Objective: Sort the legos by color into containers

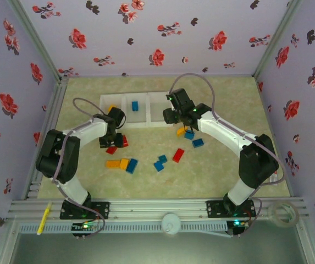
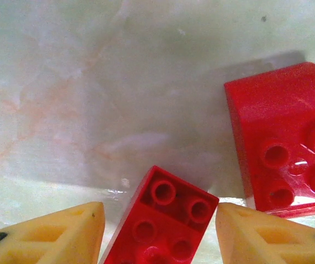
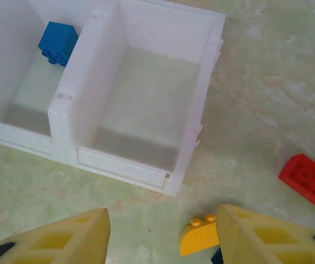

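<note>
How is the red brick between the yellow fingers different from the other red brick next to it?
The straight-edged red plastic brick sits between the left gripper's fingers; the round-topped red plastic brick lies outside them, to the right in the left wrist view. The first has straight edges; the second curves along one edge. The second looks bigger here. Both are red with round hollow studs showing.

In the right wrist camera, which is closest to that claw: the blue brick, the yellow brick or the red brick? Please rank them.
1. Yellow brick, beside a finger of the right gripper.
2. Red brick, off to the right on the table.
3. Blue brick, far back inside the tray.
</note>
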You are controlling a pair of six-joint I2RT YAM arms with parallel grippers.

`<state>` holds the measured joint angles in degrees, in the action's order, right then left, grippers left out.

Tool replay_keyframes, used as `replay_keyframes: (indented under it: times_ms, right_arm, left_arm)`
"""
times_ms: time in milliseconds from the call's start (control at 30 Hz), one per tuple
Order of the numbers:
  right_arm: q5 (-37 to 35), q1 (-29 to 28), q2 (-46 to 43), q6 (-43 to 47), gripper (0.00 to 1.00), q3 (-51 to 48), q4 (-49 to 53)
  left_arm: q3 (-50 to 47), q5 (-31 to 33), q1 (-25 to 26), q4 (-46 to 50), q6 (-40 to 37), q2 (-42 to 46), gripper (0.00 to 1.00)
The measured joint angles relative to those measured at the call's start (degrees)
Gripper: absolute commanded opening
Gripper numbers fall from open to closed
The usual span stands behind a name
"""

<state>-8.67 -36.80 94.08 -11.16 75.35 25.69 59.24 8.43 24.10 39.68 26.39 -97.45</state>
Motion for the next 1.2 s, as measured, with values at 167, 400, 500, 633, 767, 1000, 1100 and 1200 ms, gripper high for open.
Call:
replay_keyframes:
  times_ms: [167,400,500,633,767,1000,1100,1200]
  right_arm:
    - [0.0,0.1,0.0,0.0,0.54,-0.1,0.0]
    - [0.0,0.1,0.0,0.0,0.54,-0.5,0.0]
    - [0.0,0.1,-0.3,0.0,0.54,-0.7,0.0]
    - [0.0,0.1,-1.4,-0.2,0.54,-1.4,0.0]
    - [0.0,0.1,-2.5,-0.9,0.54,-1.9,0.0]
    - [-0.9,0.1,-4.3,-1.5,0.53,-3.8,0.0]
    - [-1.5,0.4,-5.2,-1.9,0.52,-4.8,0.0]
    - [-1.9,1.2,-6.5,-2.5,0.52,-6.1,0.0]
  left_arm:
    - [-0.5,0.0,0.0,-0.2,0.1,0.0,0.60]
    - [-3.2,-0.1,0.1,-0.9,1.4,0.7,0.56]
    - [-3.9,-0.3,0.4,-1.6,2.1,1.2,0.48]
    - [-4.1,-0.6,1.0,-2.0,3.0,1.2,0.36]
    - [-4.1,0.2,1.4,-1.1,3.3,1.9,0.30]
    - [1.6,2.0,1.4,3.3,3.2,4.8,0.29]
    - [7.2,2.4,1.7,4.5,2.6,6.0,0.28]
    - [13.2,2.6,2.6,5.1,1.6,6.2,0.28]
